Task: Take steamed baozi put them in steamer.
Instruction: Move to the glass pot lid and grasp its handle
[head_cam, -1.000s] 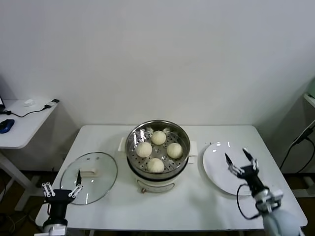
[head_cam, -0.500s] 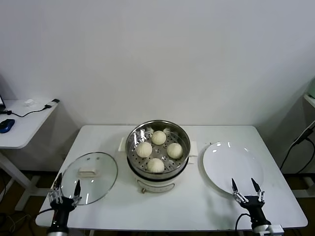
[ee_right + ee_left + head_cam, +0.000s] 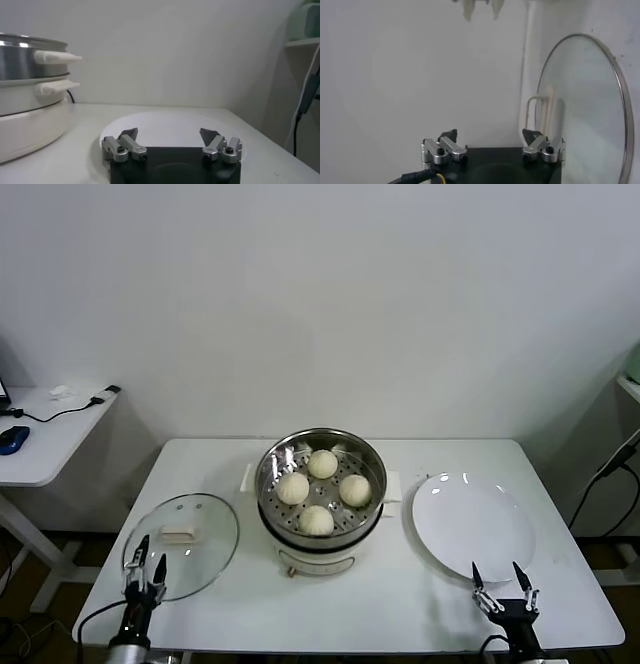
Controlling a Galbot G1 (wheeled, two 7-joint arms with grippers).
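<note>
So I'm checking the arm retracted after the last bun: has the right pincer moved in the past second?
Yes. The right pincer has pulled back off the white plate to the table's near edge, open and empty.

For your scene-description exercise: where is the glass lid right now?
In the head view the glass lid lies flat on the white table, on the robot's left of the steamer, just beyond the left gripper.

A plain test room or lab rather than a home kitchen: a bare white wall (image 3: 320, 294), a white bench (image 3: 330, 609) bearing cookware, and a side desk (image 3: 45, 439) with a computer mouse (image 3: 12, 439) and cables (image 3: 70, 409).
</note>
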